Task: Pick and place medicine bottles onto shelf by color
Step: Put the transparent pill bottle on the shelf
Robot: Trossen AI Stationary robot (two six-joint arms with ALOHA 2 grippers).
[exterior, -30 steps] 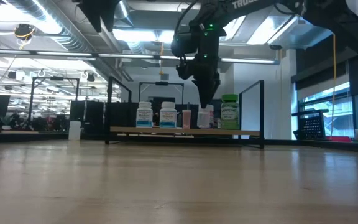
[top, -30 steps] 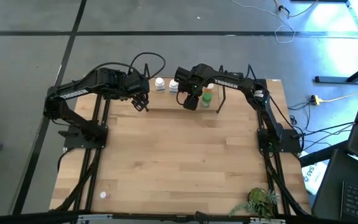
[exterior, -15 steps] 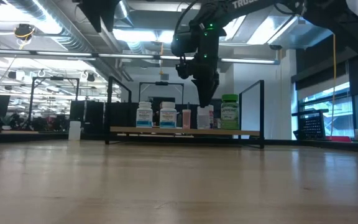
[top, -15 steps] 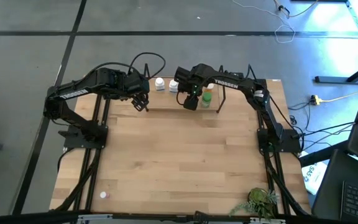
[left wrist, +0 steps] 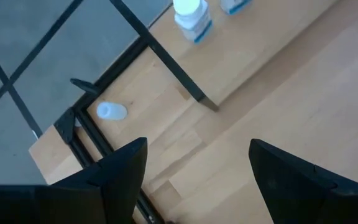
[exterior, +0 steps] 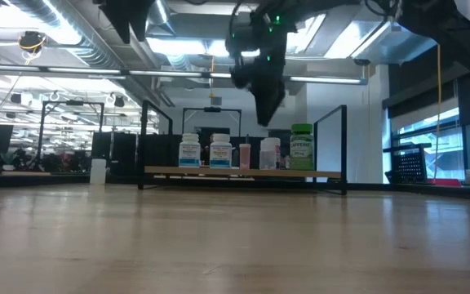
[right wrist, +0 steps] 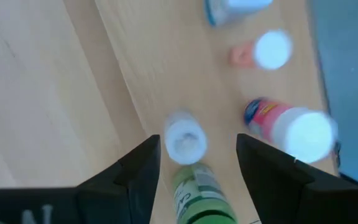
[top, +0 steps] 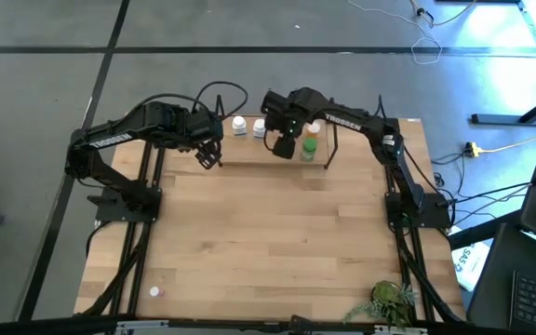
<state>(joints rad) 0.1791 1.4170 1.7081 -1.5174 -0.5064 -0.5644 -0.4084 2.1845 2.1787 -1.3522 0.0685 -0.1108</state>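
Now we see the right gripper [exterior: 265, 114] hanging above the shelf [exterior: 243, 172], its jaws apart and holding nothing. In the right wrist view its two dark fingers [right wrist: 138, 171] stand wide on either side of a small white-capped bottle [right wrist: 185, 140] below them, with clear space between pads and bottle. From above, the right gripper [top: 284, 147] sits over the middle of the shelf [top: 249, 147] at the far edge of the table [top: 277, 242].

We find the left gripper [top: 210, 156] just off the shelf's left end, over the table, jaws partly open and empty; its fingers [left wrist: 120, 168] frame bare wood in the left wrist view.

On the shelf's lower board the bottles stand upright in a row: two white bottles [exterior: 189, 151] with blue labels to the left, then a slim pink bottle [exterior: 245, 155], then the white bottle [exterior: 269, 153], then the taller green bottle [exterior: 301, 147] at the right. The right wrist view also shows a pink-and-blue labelled bottle [right wrist: 291, 127] with a white cap near the pink one [right wrist: 260, 51].

One small white bottle [left wrist: 111, 111] stands on the table beyond the shelf's left upright. Another white bottle [top: 154, 291] sits alone at the near left of the table, well apart from the shelf. A plant [top: 389, 300] stands at the near right corner.
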